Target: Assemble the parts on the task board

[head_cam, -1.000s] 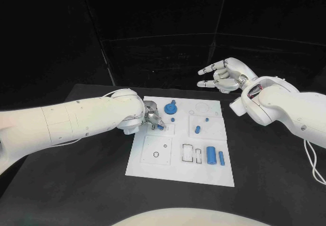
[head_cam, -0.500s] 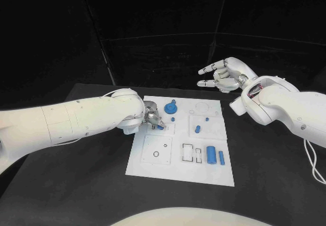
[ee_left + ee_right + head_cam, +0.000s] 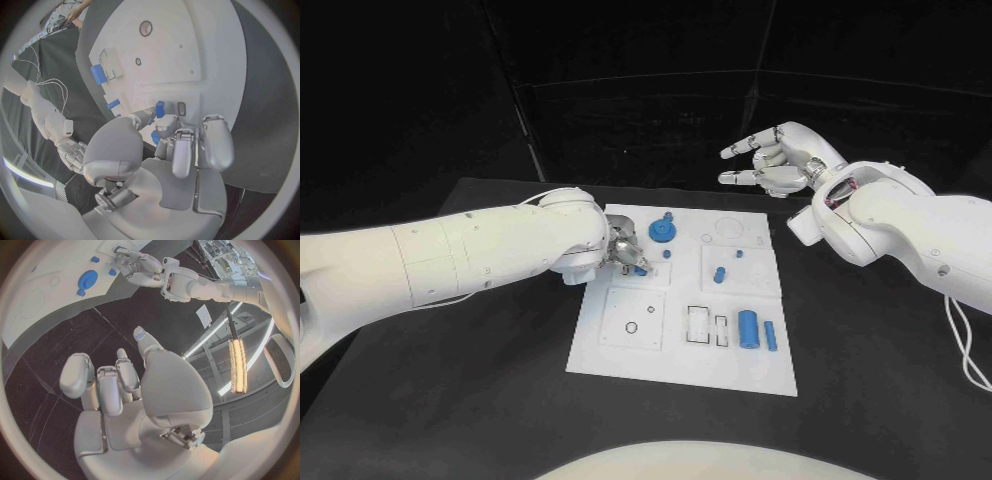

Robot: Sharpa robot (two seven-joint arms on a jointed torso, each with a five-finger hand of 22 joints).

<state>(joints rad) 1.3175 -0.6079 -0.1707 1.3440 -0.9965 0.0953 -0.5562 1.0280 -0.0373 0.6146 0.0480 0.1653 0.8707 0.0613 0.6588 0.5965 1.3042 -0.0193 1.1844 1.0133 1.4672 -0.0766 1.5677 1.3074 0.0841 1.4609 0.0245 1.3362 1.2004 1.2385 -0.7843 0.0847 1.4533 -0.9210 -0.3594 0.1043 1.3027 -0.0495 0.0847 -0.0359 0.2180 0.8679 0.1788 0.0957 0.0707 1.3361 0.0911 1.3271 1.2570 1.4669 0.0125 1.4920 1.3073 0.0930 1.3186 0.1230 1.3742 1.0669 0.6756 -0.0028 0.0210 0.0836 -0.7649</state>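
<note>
The white task board (image 3: 733,370) lies in the middle of the black table. My left hand (image 3: 623,250) is low over the board's far-left part and pinches a small blue part (image 3: 155,136) between thumb and fingers, close to a narrow dark slot (image 3: 181,108). A blue round disc (image 3: 661,233) stands on the board just beyond that hand. My right hand (image 3: 776,160) hangs high over the table's far edge, its fingers apart and holding nothing. The right wrist view looks down on the disc (image 3: 87,278) and the left hand (image 3: 140,265).
More blue parts sit on the board: a short peg (image 3: 718,273), a cylinder (image 3: 749,328) and a thin bar (image 3: 770,335) at the front right. Rectangular slots (image 3: 697,322) and a round hole (image 3: 632,327) lie near the front. Bare black table (image 3: 459,400) surrounds the board.
</note>
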